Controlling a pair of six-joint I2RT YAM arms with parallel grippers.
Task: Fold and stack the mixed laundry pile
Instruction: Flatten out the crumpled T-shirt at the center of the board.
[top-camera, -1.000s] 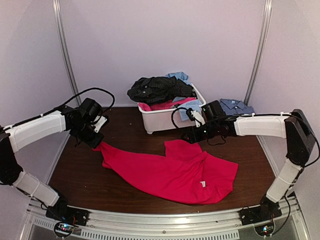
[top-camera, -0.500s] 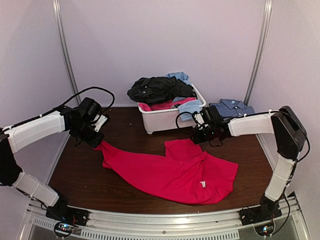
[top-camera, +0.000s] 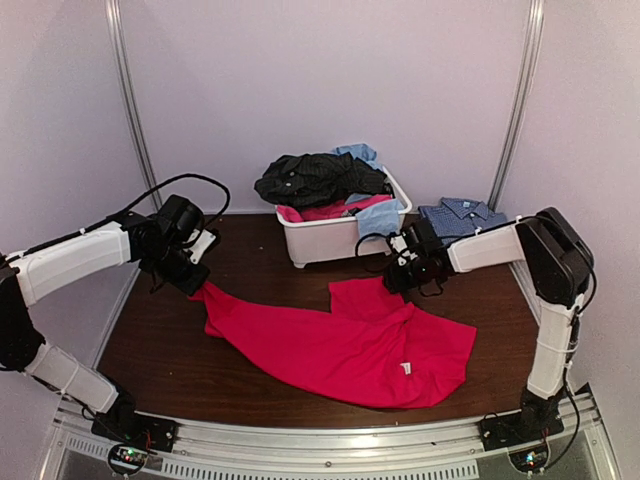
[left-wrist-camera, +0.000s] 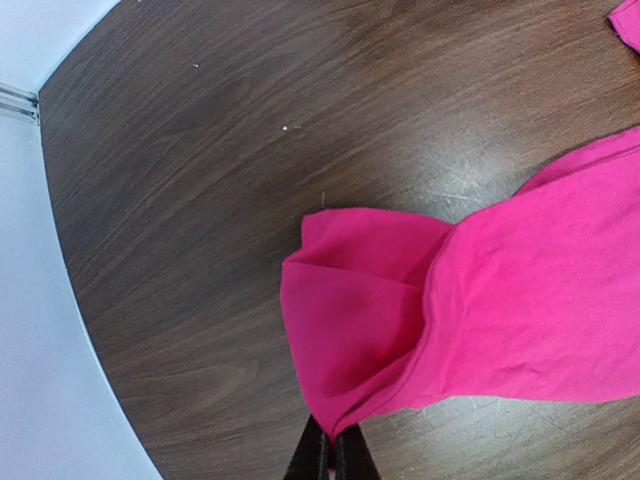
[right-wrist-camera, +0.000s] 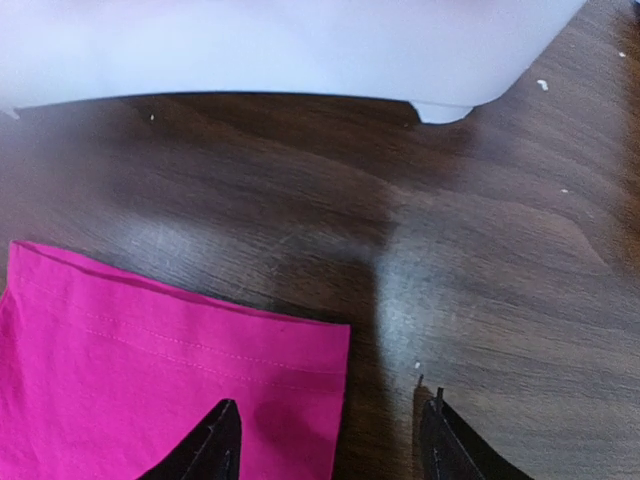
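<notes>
While the top view gave the layout, only the wrist views settled the grips. Left tool (left-wrist-camera: 328, 455) was pinched together on a bunched corner of the pink-red garment (top-camera: 350, 340). The left wrist view showed that corner folded over itself right at the closed tips, with the cloth fanning out over the dark wood table (top-camera: 250, 265). From the top view the same tool sat at the garment's far-left end, and the grip itself was too small to read there.

Right tool (right-wrist-camera: 330, 440) stood apart. In the right wrist view its dark fingers (right-wrist-camera: 222, 445) straddled the stitched hem corner of the pink-red garment, one over cloth and the other over bare table. Could not tell whether either tip touched anything. That view also caught the white tub (top-camera: 330, 242) as a blurred wall with one foot along the top edge, well apart from the hem. The top view put this tool between the tub and the garment's far edge.

The garment lay spread and rumpled across the middle of the table, a small white tag showing near its right side. The rest of the pile showed only from above: a black pinstriped garment (top-camera: 310, 178) heaped on the tub, light blue cloth (top-camera: 380, 214) hanging over its right rim, pink showing beneath. A blue checked shirt (top-camera: 462, 213) lay folded on the table just right of the tub.
</notes>
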